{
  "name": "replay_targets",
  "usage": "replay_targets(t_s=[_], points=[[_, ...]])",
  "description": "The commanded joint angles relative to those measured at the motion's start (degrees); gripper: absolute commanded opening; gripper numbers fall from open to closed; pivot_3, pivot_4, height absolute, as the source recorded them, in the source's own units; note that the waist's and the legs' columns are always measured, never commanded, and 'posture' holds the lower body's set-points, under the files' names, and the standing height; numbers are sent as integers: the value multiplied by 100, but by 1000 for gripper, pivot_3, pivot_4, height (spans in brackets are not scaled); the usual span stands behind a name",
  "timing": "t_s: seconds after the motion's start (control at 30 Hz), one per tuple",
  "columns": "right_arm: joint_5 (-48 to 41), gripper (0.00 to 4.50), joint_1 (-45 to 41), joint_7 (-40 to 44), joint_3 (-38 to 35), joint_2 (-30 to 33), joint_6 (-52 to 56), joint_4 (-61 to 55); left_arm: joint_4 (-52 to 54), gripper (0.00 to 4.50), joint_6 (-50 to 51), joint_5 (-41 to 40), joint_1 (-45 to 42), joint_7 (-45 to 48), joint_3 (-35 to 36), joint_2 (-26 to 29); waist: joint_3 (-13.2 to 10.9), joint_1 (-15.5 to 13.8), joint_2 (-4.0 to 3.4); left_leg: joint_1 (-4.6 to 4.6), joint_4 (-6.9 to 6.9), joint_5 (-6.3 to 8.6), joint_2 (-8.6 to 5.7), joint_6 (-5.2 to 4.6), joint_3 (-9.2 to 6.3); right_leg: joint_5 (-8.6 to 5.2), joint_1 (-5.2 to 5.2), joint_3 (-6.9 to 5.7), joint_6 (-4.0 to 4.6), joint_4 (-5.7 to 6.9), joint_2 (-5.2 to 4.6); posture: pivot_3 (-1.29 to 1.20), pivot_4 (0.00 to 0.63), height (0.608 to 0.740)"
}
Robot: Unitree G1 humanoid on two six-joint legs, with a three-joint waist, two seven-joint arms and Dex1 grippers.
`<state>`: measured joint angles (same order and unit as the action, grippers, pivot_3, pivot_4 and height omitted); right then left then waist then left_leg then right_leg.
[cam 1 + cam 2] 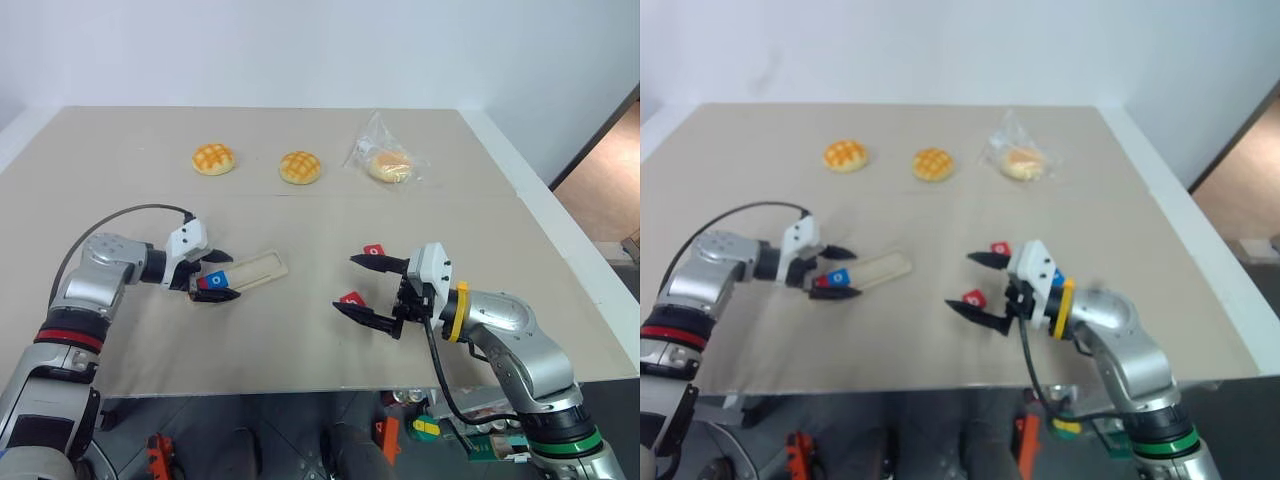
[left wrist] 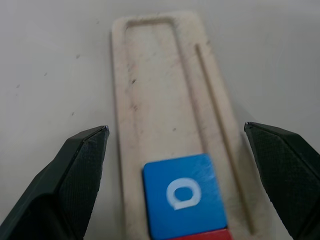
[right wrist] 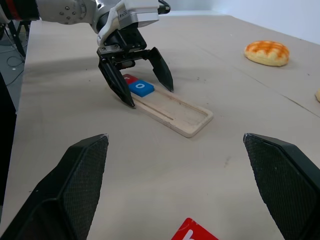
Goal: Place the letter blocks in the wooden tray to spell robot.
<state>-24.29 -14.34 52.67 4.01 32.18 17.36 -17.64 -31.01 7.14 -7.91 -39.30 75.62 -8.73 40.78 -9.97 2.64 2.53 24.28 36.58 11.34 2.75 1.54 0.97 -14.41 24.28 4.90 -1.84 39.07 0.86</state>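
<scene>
Two letter blocks (image 3: 136, 85) are seated in the wooden tray (image 3: 180, 112), straddled by the spread left claw (image 1: 222, 275). The spread right claw (image 1: 352, 284) should be lowered squarely onto a red block (image 1: 352, 298)

tray (image 1: 252, 271): left, two blocks (image 3: 141, 87) inside | buns (image 1: 213, 158): behind

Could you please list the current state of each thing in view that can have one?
wooden tray: holds two tiles at one end, rest bare.
blue o tile: flat in the tray, next to a red tile.
two red tiles: loose on the table.
left gripper: jaws open, straddling the tray.
right gripper: jaws open, holding nothing.
bagged bun: still wrapped.
</scene>
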Motion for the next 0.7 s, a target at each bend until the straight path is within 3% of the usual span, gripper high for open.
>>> replay_targets(t_s=[0.03,0.53,0.7], points=[[40,4476,-60,95,-46,10,-229,46,-25,4500,-113,121,38,-331,94,-83,0,-4,0,0,1,0,0,0,-1,0,-2,-1,0,0,-1,0,150,740],[161,4476,-129,239,36,-18,-468,258,-60,4500,436,295,275,-679,-13,-152,9,-1,-15,-40,11,-6,-1,-9,-10,11,-43,-8,3,3,-1,0,150,740],[191,4500,-114,264,27,-4,-495,268,-78,3384,388,379,327,-755,-82,-184,9,2,-15,-96,7,-6,-1,-9,-8,8,-92,-7,9,3,-1,0,150,740]])
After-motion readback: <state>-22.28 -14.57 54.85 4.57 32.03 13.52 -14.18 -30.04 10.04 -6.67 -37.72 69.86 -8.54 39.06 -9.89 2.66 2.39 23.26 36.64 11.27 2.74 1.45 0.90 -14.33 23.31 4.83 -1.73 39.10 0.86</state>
